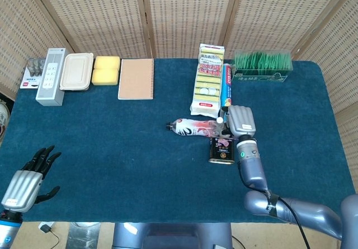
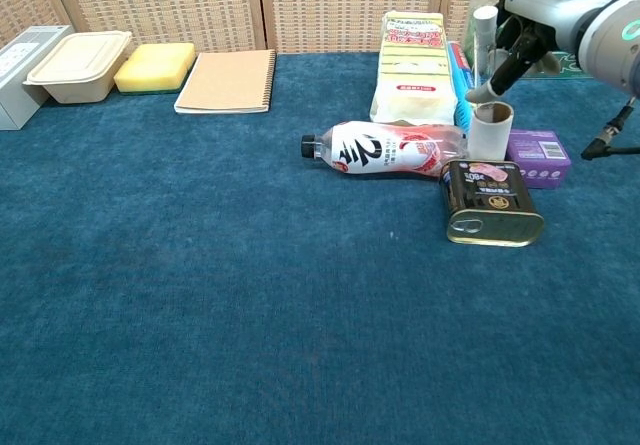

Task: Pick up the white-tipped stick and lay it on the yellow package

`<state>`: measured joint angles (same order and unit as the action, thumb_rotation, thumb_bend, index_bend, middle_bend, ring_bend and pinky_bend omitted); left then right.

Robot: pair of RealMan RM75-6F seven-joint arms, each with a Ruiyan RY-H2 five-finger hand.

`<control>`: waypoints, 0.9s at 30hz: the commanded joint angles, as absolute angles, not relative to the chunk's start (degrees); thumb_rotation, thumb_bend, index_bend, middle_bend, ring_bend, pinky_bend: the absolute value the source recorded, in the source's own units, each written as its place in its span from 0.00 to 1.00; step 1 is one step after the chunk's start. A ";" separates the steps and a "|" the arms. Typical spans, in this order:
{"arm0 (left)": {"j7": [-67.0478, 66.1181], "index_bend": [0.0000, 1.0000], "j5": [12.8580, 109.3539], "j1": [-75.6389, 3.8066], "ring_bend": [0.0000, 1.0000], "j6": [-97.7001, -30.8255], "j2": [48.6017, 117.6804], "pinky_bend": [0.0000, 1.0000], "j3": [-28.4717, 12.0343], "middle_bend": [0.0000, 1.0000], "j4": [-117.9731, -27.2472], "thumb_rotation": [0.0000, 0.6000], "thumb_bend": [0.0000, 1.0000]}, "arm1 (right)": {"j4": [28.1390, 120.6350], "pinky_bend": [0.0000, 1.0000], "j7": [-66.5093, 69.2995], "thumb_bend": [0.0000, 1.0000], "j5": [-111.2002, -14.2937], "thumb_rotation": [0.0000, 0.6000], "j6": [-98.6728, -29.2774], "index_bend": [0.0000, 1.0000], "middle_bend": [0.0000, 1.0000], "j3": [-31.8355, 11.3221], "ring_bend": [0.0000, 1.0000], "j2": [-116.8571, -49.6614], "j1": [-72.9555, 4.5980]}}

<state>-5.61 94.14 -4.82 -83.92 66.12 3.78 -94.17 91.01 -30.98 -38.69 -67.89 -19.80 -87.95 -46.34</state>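
Your right hand pinches the white-tipped stick upright, its lower end still in the cardboard tube that stands on the bench beside the black tin. The stick sits on the hand's left side, just right of the yellow package. Your left hand hangs with fingers spread at the bench's near left corner, holding nothing.

A table with a dark blue cloth fills the view. Woven wicker screens in wooden frames stand along its far edge.
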 commanded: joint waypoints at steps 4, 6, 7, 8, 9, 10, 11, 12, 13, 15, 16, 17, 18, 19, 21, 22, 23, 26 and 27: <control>-5.70 0.10 94.41 -4.75 0.03 -84.16 66.15 0.27 3.85 0.04 -94.19 1.00 0.20 | 93.82 0.82 -32.07 0.29 -37.93 1.00 -68.40 0.64 0.78 -21.10 0.84 -85.61 -46.49; -5.76 0.10 94.40 -4.75 0.03 -84.12 66.18 0.27 3.85 0.04 -94.18 1.00 0.20 | 94.91 0.82 -32.60 0.29 -37.34 1.00 -68.48 0.64 0.78 -21.43 0.84 -84.73 -46.57; -5.78 0.10 94.41 -4.76 0.03 -84.09 66.18 0.27 3.87 0.04 -94.18 1.00 0.20 | 95.37 0.82 -32.78 0.29 -37.21 1.00 -68.62 0.64 0.78 -21.63 0.85 -84.35 -46.62; -5.80 0.10 94.42 -4.77 0.03 -84.06 66.17 0.27 3.88 0.04 -94.19 1.00 0.20 | 95.95 0.82 -32.98 0.29 -37.00 1.00 -68.77 0.64 0.79 -21.86 0.85 -83.86 -46.66; -5.80 0.10 94.45 -4.77 0.03 -84.07 66.16 0.27 3.90 0.04 -94.21 1.00 0.20 | 96.41 0.83 -33.12 0.29 -36.82 1.00 -68.89 0.65 0.79 -22.04 0.85 -83.47 -46.68; -5.80 0.10 94.46 -4.76 0.03 -84.09 66.16 0.27 3.90 0.04 -94.22 1.00 0.20 | 96.87 0.83 -33.22 0.29 -36.62 1.00 -68.97 0.65 0.79 -22.23 0.85 -83.09 -46.70; -5.80 0.10 94.48 -4.74 0.03 -84.12 66.15 0.27 3.91 0.04 -94.22 1.00 0.20 | 97.44 0.83 -33.27 0.29 -36.38 1.00 -69.06 0.65 0.80 -22.43 0.86 -82.64 -46.71; -5.80 0.10 94.49 -4.74 0.03 -84.14 66.15 0.27 3.91 0.04 -94.23 1.00 0.20 | 97.74 0.83 -33.27 0.29 -36.26 1.00 -69.13 0.65 0.80 -22.57 0.86 -82.38 -46.71; -5.80 0.10 94.50 -4.73 0.03 -84.17 66.15 0.27 3.91 0.04 -94.23 1.00 0.20 | 98.17 0.83 -33.31 0.29 -36.12 1.00 -69.20 0.65 0.80 -22.72 0.86 -82.01 -46.72; -5.80 0.10 94.52 -4.71 0.03 -84.20 66.14 0.27 3.91 0.04 -94.22 1.00 0.20 | 98.79 0.83 -33.34 0.29 -35.95 1.00 -69.32 0.65 0.81 -22.94 0.87 -81.50 -46.72; -5.80 0.10 94.52 -4.71 0.03 -84.20 66.13 0.27 3.91 0.04 -94.22 1.00 0.20 | 99.11 0.84 -33.35 0.29 -35.85 1.00 -69.38 0.66 0.81 -23.06 0.87 -81.24 -46.72; -5.80 0.10 94.53 -4.71 0.03 -84.20 66.13 0.27 3.91 0.04 -94.23 1.00 0.20 | 99.43 0.84 -33.35 0.29 -35.77 1.00 -69.47 0.66 0.81 -23.18 0.87 -80.97 -46.72; -5.80 0.10 94.55 -4.71 0.03 -84.20 66.12 0.27 3.93 0.04 -94.25 1.00 0.20 | 100.14 0.84 -33.39 0.29 -35.65 1.00 -69.68 0.66 0.81 -23.41 0.88 -80.42 -46.70; -5.80 0.10 94.57 -4.71 0.03 -84.21 66.12 0.27 3.94 0.04 -94.25 1.00 0.20 | 100.68 0.84 -33.47 0.29 -35.59 1.00 -69.84 0.66 0.81 -23.53 0.88 -79.98 -46.69; -5.81 0.10 94.65 -4.68 0.03 -84.26 66.12 0.27 3.97 0.04 -94.25 1.00 0.20 | 102.01 0.84 -33.80 0.30 -35.60 1.00 -70.31 0.66 0.82 -23.74 0.88 -78.87 -46.66; -5.84 0.10 94.82 -4.64 0.03 -84.36 66.11 0.27 4.05 0.04 -94.28 1.00 0.20 | 103.55 0.84 -34.18 0.30 -36.07 1.00 -71.23 0.66 0.82 -24.05 0.88 -77.66 -46.46; -5.83 0.10 94.93 -4.61 0.03 -84.43 66.11 0.27 4.09 0.04 -94.27 1.00 0.20 | 104.43 0.84 -34.31 0.30 -36.02 1.00 -71.48 0.66 0.82 -24.13 0.89 -77.04 -46.35; -5.83 0.10 95.18 -4.54 0.03 -84.61 66.12 0.27 4.19 0.04 -94.23 1.00 0.20 | 106.39 0.85 -34.54 0.30 -35.83 1.00 -72.07 0.67 0.83 -24.32 0.89 -75.61 -46.15; -5.82 0.10 95.31 -4.51 0.03 -84.69 66.13 0.27 4.24 0.04 -94.23 1.00 0.20 | 107.15 0.85 -34.60 0.30 -35.84 1.00 -72.41 0.67 0.83 -24.44 0.90 -74.98 -46.05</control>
